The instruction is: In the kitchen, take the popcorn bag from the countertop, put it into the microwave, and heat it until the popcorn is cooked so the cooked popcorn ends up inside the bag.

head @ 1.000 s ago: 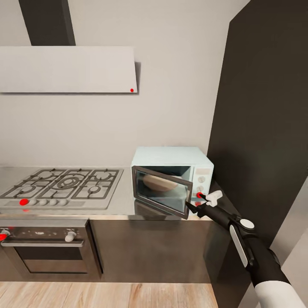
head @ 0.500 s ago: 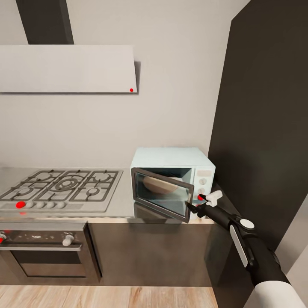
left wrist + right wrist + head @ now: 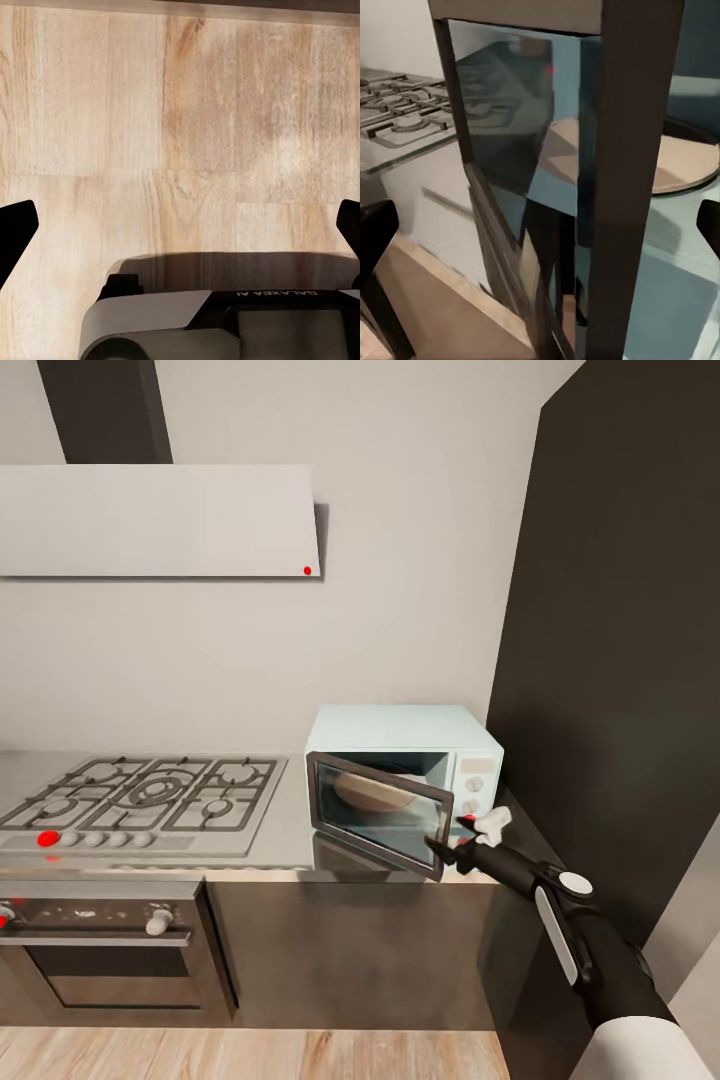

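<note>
Kitchen from the head camera: the microwave [image 3: 402,780] sits on the countertop [image 3: 290,838] beside the hob [image 3: 140,800], door [image 3: 378,812] part open. A tan shape inside is a round plate. The right gripper [image 3: 455,850] reaches at the door's edge. Left wrist: fingers spread wide over floor [image 3: 180,135]. Right wrist: fingers apart, the door's edge [image 3: 634,180] between them. Closing and heating seemingly remain.
</note>
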